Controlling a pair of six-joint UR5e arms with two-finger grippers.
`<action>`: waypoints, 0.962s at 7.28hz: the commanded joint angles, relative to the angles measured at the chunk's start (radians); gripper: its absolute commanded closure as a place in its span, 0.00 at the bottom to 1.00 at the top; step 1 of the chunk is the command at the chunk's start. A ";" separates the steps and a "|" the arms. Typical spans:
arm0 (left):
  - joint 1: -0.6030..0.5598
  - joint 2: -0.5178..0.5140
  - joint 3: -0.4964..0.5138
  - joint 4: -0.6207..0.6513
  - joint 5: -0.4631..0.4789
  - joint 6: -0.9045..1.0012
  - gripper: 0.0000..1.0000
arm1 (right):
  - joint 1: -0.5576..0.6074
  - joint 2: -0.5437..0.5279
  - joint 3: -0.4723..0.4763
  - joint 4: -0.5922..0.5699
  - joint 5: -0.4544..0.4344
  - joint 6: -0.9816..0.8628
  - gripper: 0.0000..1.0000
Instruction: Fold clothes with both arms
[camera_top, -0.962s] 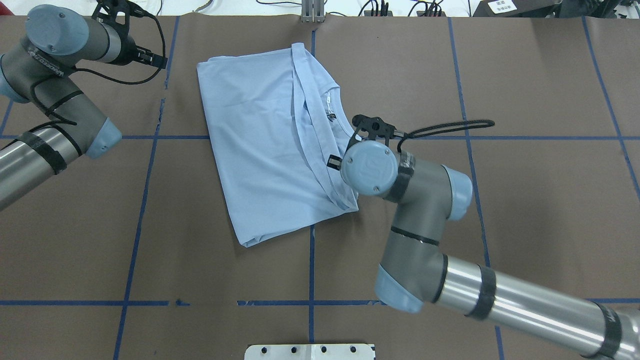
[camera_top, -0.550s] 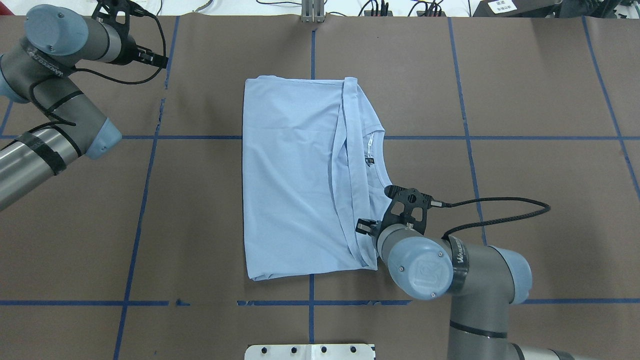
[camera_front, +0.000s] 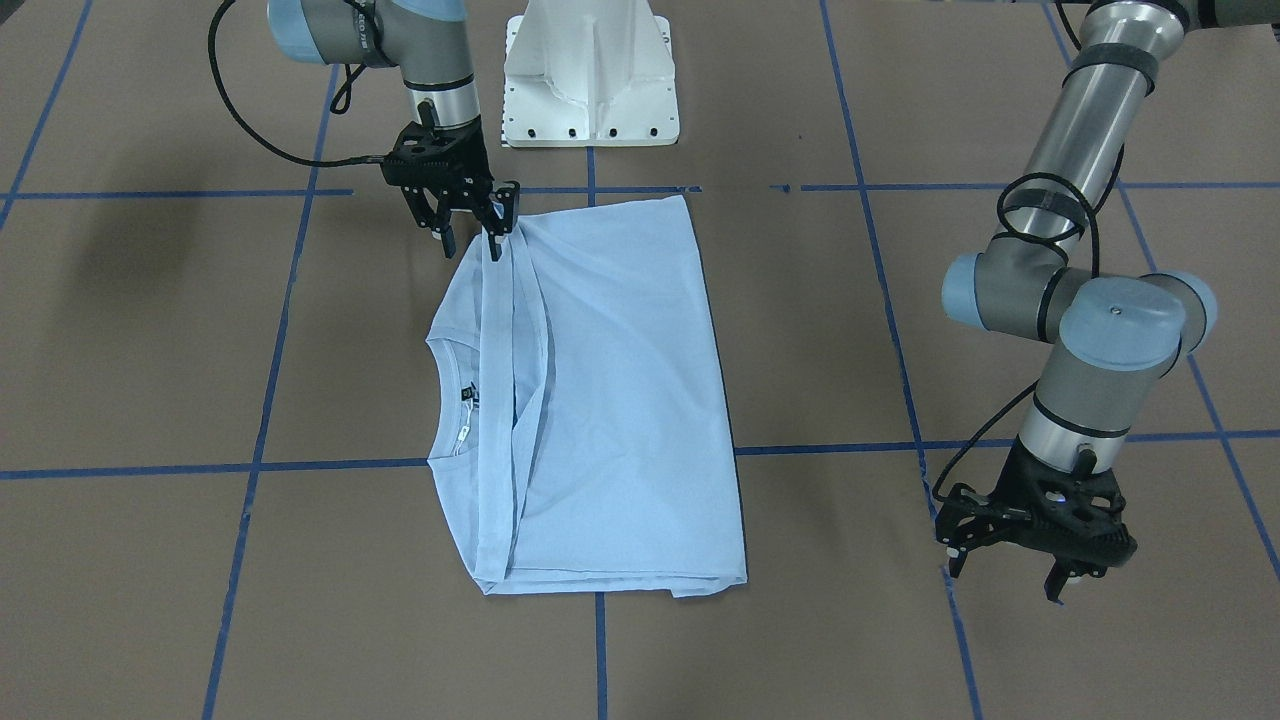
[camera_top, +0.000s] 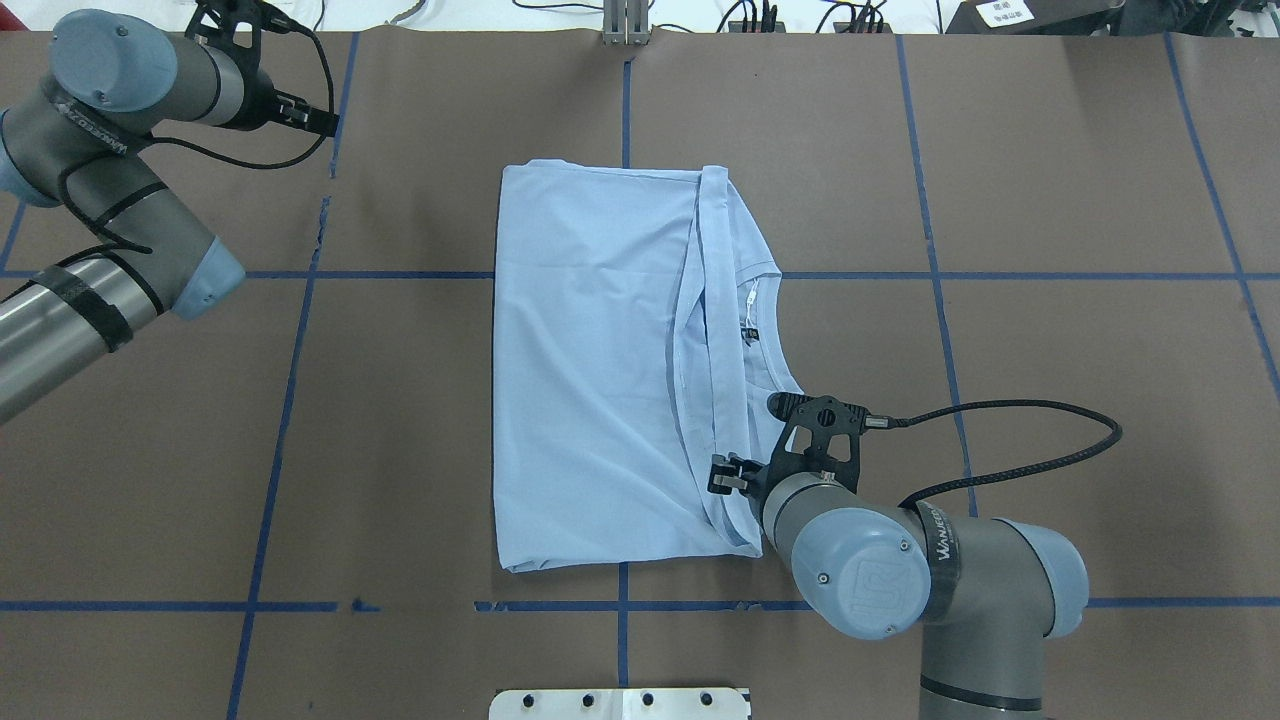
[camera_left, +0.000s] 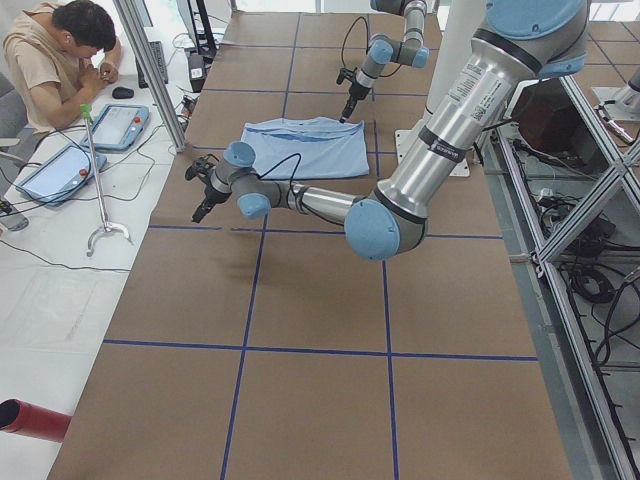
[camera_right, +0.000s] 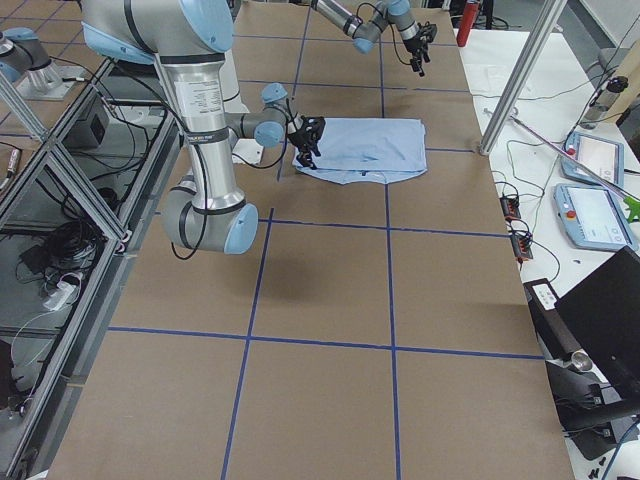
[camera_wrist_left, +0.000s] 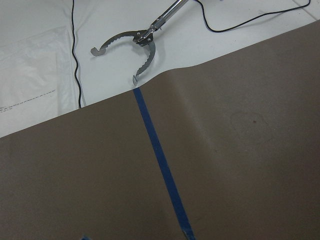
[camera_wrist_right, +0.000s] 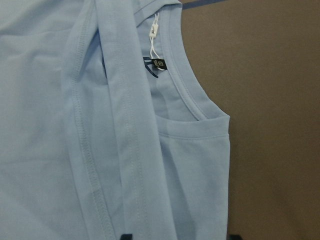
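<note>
Exterior front-facing, right fingers (camera_front: 495, 236) spread wide over T-shirt (camera_front: 620, 400) corner, left fingers (camera_front: 1060, 582) wide, empty

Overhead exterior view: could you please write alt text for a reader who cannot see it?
A light blue thin-fabric T-shirt lies folded, centred on a brown table gridded with blue tape. The right arm's black fingers are at its lower right corner; the left arm's fingers hang far off, upper left.
</note>
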 joint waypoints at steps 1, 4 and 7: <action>0.003 0.000 -0.002 0.002 0.000 -0.007 0.00 | -0.026 0.018 -0.003 0.000 0.020 -0.212 0.00; 0.004 0.006 -0.002 0.002 0.001 -0.030 0.00 | -0.086 0.021 0.007 -0.091 -0.002 -0.364 0.01; 0.006 0.006 -0.002 0.002 -0.001 -0.034 0.00 | -0.104 0.019 0.007 -0.092 -0.013 -0.365 0.48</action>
